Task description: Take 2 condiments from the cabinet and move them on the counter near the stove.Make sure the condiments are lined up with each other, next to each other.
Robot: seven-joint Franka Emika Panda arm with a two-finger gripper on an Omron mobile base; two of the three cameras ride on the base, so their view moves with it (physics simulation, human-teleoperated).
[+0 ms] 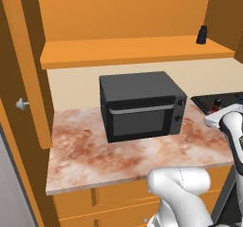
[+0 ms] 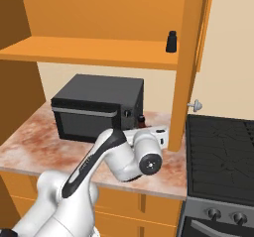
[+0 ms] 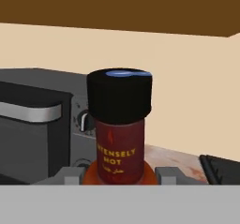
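The pincer (image 3: 120, 174) grasps the sauce bottle (image 3: 119, 134) upright between its fingers, low over the counter (image 1: 95, 155). Left of the pincer stands the microwave (image 3: 37, 124), right of it the stove (image 3: 222, 169). The shaker (image 2: 171, 41) (dark, tapered) sits well above, on the cabinet shelf (image 2: 89, 52).

You were looking at a rendered home kitchen: a boxy black microwave (image 1: 141, 107) sat on the reddish-brown marbled stone tabletop (image 1: 90, 157), orange-brown wooden wall cabinets (image 1: 123, 50) hung above, and a flat black cooktop (image 2: 221, 156) adjoined.
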